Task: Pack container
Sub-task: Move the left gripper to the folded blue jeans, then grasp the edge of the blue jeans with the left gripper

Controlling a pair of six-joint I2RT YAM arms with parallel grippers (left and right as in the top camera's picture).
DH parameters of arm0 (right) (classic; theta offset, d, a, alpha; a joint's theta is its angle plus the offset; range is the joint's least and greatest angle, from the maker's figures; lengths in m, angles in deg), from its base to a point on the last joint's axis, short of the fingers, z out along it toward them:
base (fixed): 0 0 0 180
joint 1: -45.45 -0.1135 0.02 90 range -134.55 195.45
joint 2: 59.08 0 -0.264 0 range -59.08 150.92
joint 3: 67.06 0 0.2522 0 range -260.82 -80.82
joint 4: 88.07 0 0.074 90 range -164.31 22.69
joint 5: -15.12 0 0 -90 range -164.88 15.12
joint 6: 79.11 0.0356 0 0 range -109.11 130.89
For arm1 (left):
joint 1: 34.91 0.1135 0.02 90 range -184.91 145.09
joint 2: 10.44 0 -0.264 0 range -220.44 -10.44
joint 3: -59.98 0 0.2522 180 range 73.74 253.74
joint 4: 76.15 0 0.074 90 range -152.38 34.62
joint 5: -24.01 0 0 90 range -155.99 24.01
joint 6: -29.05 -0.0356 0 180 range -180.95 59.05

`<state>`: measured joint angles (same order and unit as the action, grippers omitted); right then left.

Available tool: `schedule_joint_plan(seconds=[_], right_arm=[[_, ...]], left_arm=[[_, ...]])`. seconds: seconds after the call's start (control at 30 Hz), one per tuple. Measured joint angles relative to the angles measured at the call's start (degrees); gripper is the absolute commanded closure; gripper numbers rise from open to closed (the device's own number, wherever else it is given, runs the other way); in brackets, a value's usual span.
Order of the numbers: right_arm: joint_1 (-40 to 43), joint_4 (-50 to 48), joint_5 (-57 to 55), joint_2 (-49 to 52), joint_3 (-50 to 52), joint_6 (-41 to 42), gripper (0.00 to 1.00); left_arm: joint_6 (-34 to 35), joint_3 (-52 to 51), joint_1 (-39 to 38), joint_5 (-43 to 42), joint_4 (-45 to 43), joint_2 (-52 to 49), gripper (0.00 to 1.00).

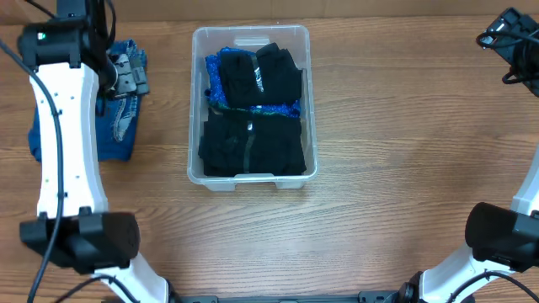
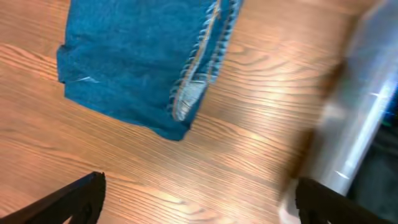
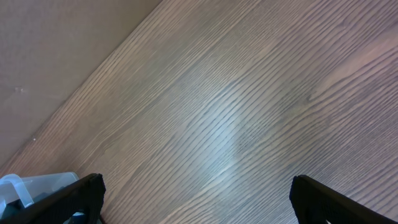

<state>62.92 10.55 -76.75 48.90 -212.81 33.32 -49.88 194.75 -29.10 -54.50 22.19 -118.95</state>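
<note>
The clear plastic container [image 1: 253, 35] stands at the table's middle back, holding folded black clothes [image 1: 251, 145] and a blue patterned piece [image 1: 221, 71]. Its wall also shows blurred at the right of the left wrist view [image 2: 360, 99], and a corner of it in the right wrist view [image 3: 37, 186]. Folded blue jeans [image 1: 118, 126] lie on the table left of the container; they also show in the left wrist view [image 2: 137, 56]. My left gripper [image 2: 199, 202] is open and empty above bare wood between the jeans and the container. My right gripper [image 3: 196, 199] is open and empty over bare table at the far right.
The wooden table [image 1: 404, 168] stretches right of the container. The right arm's base [image 1: 497, 236] stands at the front right and the left arm's base [image 1: 84, 240] at the front left. A wall edge runs along the table's back [image 3: 62, 50].
</note>
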Motion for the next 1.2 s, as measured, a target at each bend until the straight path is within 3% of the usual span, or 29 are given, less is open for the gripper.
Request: schedule_joint_plan(seconds=[0.43, 1.0, 1.2], right_arm=[[0.0, 0.0, 0.0, 0.0, 0.0, 0.0, 0.0], [0.0, 0.0, 0.0, 0.0, 0.0, 0.0, 0.0], [0.0, 0.0, 0.0, 0.0, 0.0, 0.0, 0.0]], left_arm=[[-4.9, -0.7, 0.2, 6.7, -6.6, -30.9, 0.0], [-3.9, -0.6, -0.8, 17.3, -15.7, -32.3, 0.0], [-3.3, 6.6, -2.6, 18.8, -15.0, -33.3, 0.0]])
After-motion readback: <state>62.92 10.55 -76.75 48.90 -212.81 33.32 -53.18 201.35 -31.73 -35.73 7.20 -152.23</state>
